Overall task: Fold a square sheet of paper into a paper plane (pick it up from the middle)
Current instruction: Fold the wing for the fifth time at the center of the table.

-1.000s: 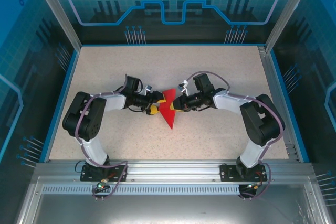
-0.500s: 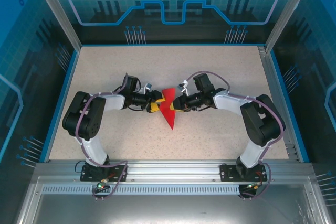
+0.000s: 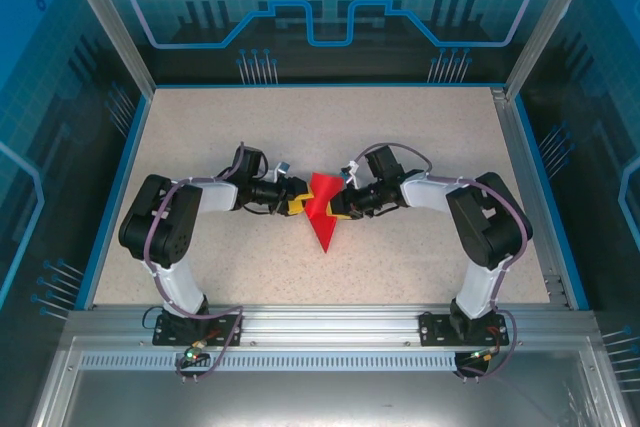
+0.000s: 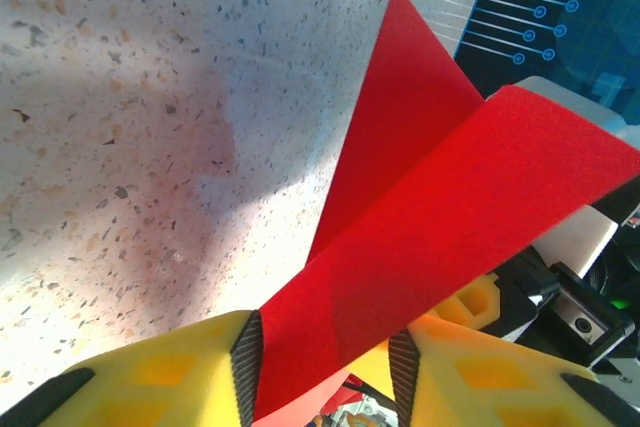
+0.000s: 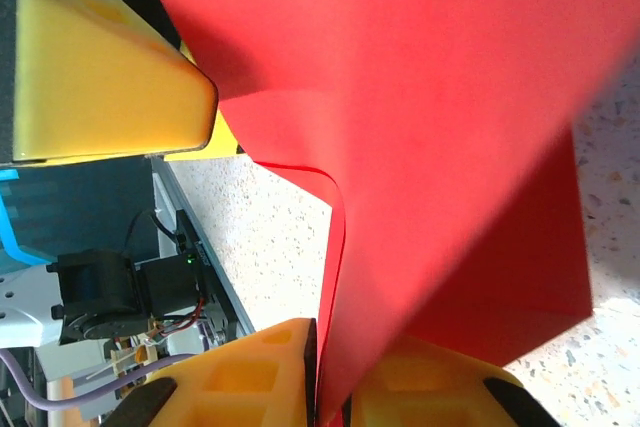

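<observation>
Bench (image 3: 420, 137): speckled pale surface with a blue rim; both arms reach in from its near edge and meet around its middle.

Paper plane (image 3: 322, 209): bright red, folded to a narrow triangle. It sits about the middle of the bench, between the two claws, with its sharp tip pointing towards the near edge.

Left claw (image 3: 298, 199): comes at the paper from the left-edge side. In the left wrist view (image 4: 325, 347) its yellow fingers (image 4: 170, 377) stand apart with the folded red layers (image 4: 430, 207) filling the gap between them. I cannot tell whether they press on the paper or merely flank it.

Right claw (image 3: 340, 205): comes from the right-edge side. In the right wrist view (image 5: 330, 357) its two yellow fingers (image 5: 250, 377) are clenched on a red flap (image 5: 430, 97), with only a thin seam between them.

Fold detail: in the left wrist view two red wings rise from a centre crease over the speckled bench (image 4: 120, 97).

Contact with bench: whether the tip rests on the surface cannot be told.
</observation>
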Controlling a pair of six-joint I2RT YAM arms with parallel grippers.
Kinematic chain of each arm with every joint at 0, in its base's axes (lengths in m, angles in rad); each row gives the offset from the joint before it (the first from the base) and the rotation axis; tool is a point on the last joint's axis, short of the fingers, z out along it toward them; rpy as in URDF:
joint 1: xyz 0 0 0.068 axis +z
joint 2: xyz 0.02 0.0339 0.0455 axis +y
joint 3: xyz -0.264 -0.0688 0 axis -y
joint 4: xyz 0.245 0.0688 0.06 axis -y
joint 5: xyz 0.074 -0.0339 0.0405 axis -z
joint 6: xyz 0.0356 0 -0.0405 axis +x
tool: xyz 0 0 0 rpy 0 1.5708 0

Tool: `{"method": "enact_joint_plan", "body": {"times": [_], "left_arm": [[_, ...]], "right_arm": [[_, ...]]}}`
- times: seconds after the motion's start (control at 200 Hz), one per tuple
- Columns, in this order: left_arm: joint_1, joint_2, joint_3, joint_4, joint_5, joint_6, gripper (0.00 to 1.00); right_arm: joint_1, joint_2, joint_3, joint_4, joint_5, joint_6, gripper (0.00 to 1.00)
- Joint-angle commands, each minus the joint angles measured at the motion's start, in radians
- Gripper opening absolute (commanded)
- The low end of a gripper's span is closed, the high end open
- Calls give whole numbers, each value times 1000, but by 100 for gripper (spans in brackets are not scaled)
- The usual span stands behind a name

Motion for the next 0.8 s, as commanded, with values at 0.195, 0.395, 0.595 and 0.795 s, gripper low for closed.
{"method": "enact_joint_plan", "body": {"times": [0.195, 0.395, 0.595, 0.795], "left_arm": [[9, -31, 0, -71, 24, 80, 40], [9, -41, 0, -92, 12, 102, 35], [1, -35, -2, -105, 2, 115, 23], [-16, -37, 3, -135, -39, 126, 13]], "right_arm": [[-18, 29, 59, -69, 12, -33, 17], [-17, 49, 83, -96, 15, -48, 17], [-16, 68, 96, -120, 26, -60, 18], [-16, 68, 90, -127, 65, -50, 24]]}}
